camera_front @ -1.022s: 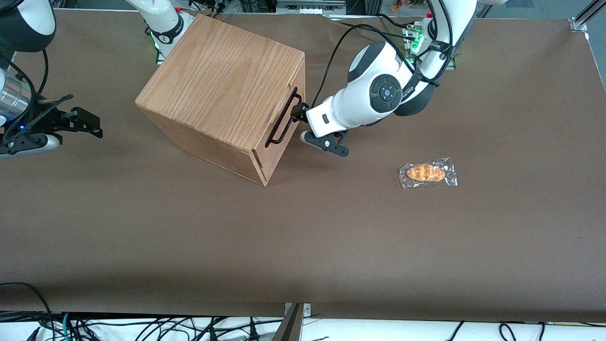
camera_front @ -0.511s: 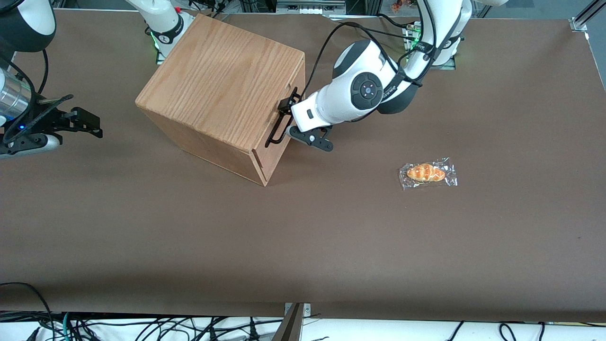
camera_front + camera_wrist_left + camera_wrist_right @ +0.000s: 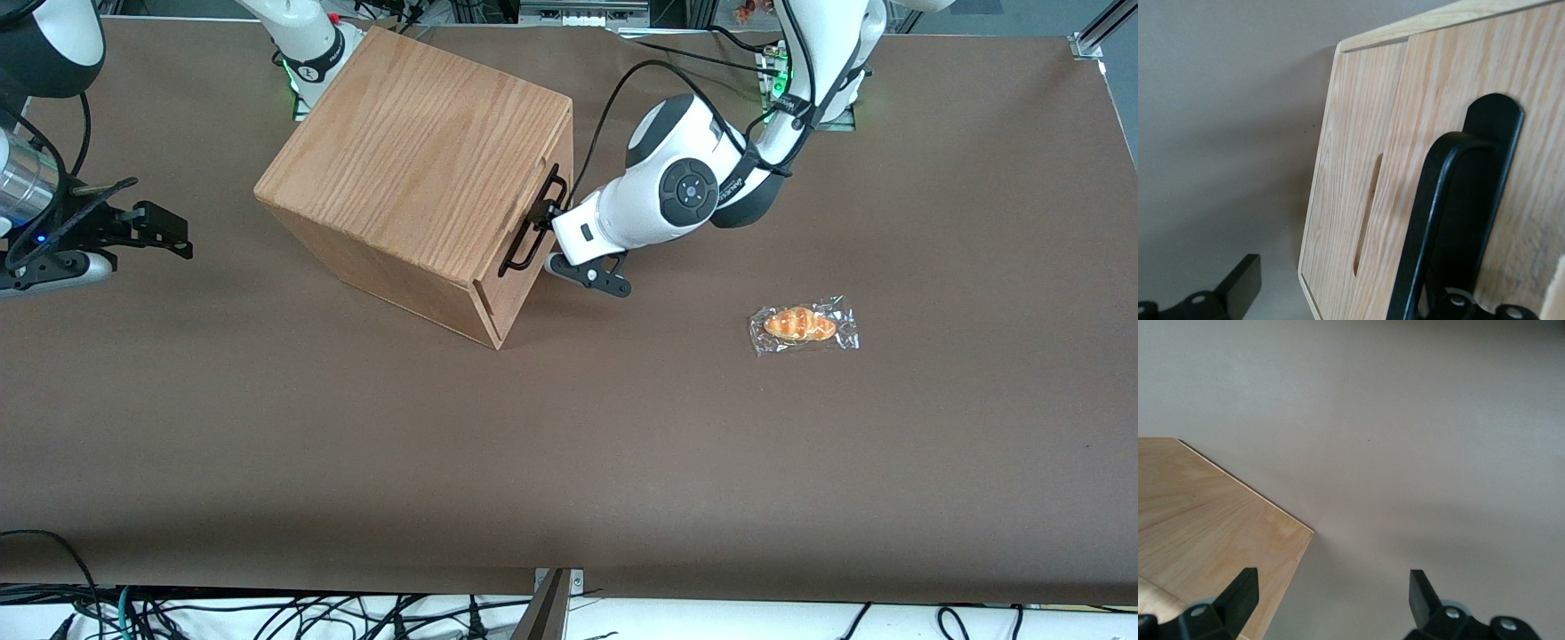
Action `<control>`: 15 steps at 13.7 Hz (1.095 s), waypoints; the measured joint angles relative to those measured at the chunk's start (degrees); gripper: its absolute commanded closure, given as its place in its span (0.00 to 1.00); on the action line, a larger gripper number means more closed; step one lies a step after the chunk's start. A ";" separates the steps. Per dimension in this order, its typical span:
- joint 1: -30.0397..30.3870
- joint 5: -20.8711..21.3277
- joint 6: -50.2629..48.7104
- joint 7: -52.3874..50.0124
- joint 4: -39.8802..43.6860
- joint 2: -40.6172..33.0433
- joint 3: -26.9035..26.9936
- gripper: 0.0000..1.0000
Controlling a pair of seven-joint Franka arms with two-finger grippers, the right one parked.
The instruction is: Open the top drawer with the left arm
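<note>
The wooden cabinet [image 3: 418,160] stands on the brown table, its front turned toward the working arm's end. The top drawer [image 3: 560,142] [image 3: 1418,120] sits flush with the cabinet. Its long black bar handle [image 3: 524,244] [image 3: 1431,220] runs along the front. The left arm [image 3: 685,191] reaches in low, and its gripper [image 3: 540,213] [image 3: 1335,280] is right at the handle's upper half. The gripper is open. One black finger [image 3: 1238,290] is off the drawer's edge over the table, and the other is hidden by the handle.
A wrapped bread roll [image 3: 803,324] lies on the table [image 3: 569,444] toward the working arm's end, nearer the front camera than the arm. A narrow slot [image 3: 1368,213] is cut in the drawer front beside the handle.
The left arm swung in toward the cabinet, bringing its gripper from just off the handle onto it, then slid slightly along the bar. Cabinet and drawer have not moved.
</note>
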 measured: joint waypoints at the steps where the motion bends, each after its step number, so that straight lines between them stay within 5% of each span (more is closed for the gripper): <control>1: -0.02 0.00 0.00 0.00 0.02 0.03 0.15 0.00; 15: 5.67 4.40 -1.76 0.08 2.16 0.04 3.53 0.00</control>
